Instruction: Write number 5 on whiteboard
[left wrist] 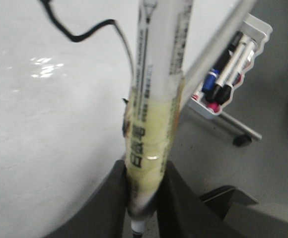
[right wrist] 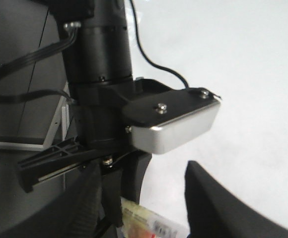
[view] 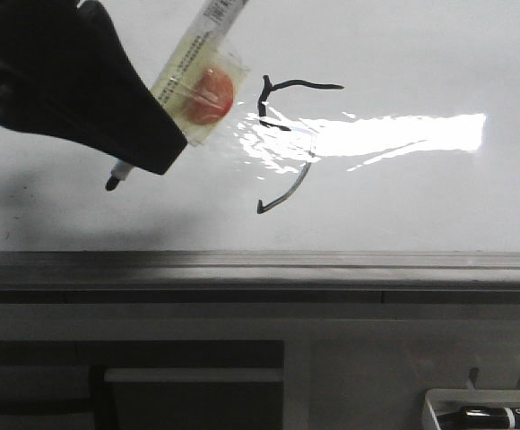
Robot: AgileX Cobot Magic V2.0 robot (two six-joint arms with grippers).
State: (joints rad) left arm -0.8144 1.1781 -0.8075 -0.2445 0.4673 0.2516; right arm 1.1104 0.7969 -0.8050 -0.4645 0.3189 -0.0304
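Note:
The whiteboard (view: 421, 197) fills the front view, with bright glare across its middle. A thin black number 5 (view: 289, 143) is drawn on it, with a top bar, a short stem and a curved tail; the glare hides part of it. My left gripper (view: 166, 148) is at the upper left, shut on a tape-wrapped marker (view: 197, 85). The marker's dark tip (view: 113, 183) points down-left, well to the left of the figure. In the left wrist view both fingers press the marker (left wrist: 151, 148). My right gripper (right wrist: 144, 198) stands open, close behind the left wrist, with nothing between its fingers.
A grey metal rail (view: 260, 262) runs along the board's lower edge. A small white tray (view: 439, 408) holding spare markers hangs at the lower right and also shows in the left wrist view as a tray (left wrist: 260, 29). The left arm's wrist camera housing (right wrist: 176, 126) sits right ahead of my right gripper.

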